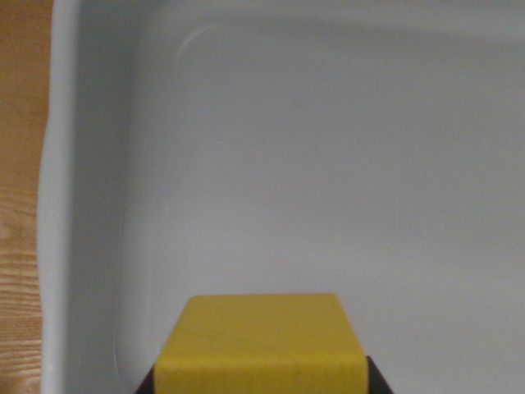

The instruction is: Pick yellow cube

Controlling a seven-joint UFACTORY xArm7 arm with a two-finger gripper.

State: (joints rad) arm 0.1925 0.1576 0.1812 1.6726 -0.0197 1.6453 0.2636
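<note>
Only two dark corners of the hand (261,384) show at the bottom edge of the wrist view, one pressed against each lower side of the yellow wooden cube (261,341), so the hand appears closed narrowly on that cube, though the fingertips themselves are out of sight. The cube sits at the bottom centre of the view, with the pale grey plastic tub (57,205) spread out beyond it; whether the cube rests on the tub floor or hangs above it I cannot tell. The tub's rounded wall rises on the wrist view's left of the cube, and past that wall runs a strip of light-brown wood-grain bench (20,164). The likely trouble from here is a slip: the cube's faces look smooth, and if the grip is shallow or off-centre it could twist or drop back into the tub during a lift. A sideways move toward the wall could also knock it. The cube is bright yellow with faint grain, clean edges and a slightly darker front face.
</note>
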